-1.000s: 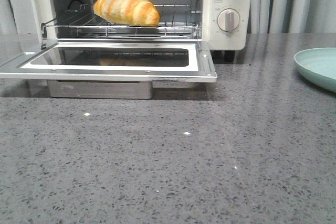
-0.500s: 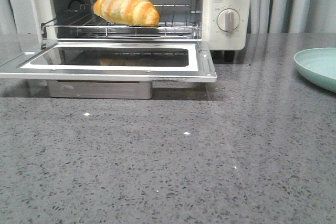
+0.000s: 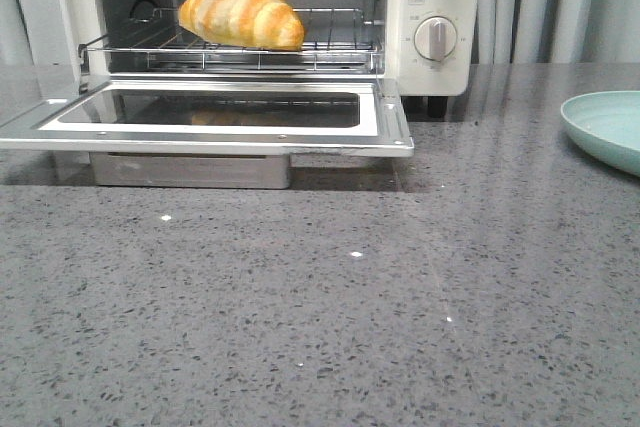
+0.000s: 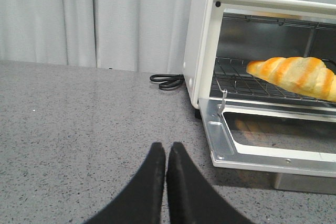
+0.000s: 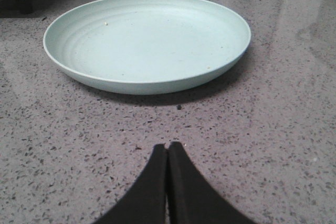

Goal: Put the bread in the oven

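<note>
The golden-orange striped bread (image 3: 243,13) lies on the wire rack (image 3: 330,47) inside the cream-white oven (image 3: 435,17); it also shows in the left wrist view (image 4: 296,75). The oven's glass door (image 3: 215,117) hangs open and flat. My left gripper (image 4: 166,150) is shut and empty, low over the counter to the left of the open door (image 4: 273,145). My right gripper (image 5: 168,148) is shut and empty, just in front of a pale green plate (image 5: 147,40). Neither gripper shows in the front view.
The pale green plate (image 3: 610,127) sits at the right edge of the grey speckled counter (image 3: 320,307). A black power cord (image 4: 167,81) lies behind the oven's left side. Grey curtains hang behind. A metal crumb tray (image 3: 190,169) sits under the open door.
</note>
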Tool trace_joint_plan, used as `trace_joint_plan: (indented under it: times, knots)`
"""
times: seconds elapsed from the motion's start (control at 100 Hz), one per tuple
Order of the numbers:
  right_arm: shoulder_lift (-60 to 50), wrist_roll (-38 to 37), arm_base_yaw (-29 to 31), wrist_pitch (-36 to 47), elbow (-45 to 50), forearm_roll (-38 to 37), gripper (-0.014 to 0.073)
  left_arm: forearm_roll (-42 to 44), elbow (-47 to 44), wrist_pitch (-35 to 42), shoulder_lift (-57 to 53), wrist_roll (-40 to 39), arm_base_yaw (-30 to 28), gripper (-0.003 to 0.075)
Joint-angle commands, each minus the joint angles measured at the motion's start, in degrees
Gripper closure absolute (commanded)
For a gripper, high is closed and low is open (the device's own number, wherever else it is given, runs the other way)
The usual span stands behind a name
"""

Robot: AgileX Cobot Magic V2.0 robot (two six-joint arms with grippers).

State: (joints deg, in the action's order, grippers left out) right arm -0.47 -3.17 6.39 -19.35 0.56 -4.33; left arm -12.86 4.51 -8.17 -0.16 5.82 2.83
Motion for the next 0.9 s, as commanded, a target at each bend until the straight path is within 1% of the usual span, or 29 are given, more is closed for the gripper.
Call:
trace_joint_plan:
  times: [0.0,0.79,0.89]
  knots:
    - [-1.1,0.4,0.3,1.1,1.4,-0.2,0.0669,-0.6,1.6,4.4,-0.9,-0.2,-0.1,0.0741]
    - [-1.1,0.4,0.3,1.1,1.4,-0.2,0.0669,-0.6,1.6,4.4,-0.9,-0.2,-0.1,0.0741]
    - [-1.1,0.4,0.3,1.1,1.4,-0.2,0.0669,-0.6,0.3,4.3,-0.9,-0.2,-0.1,0.0741]
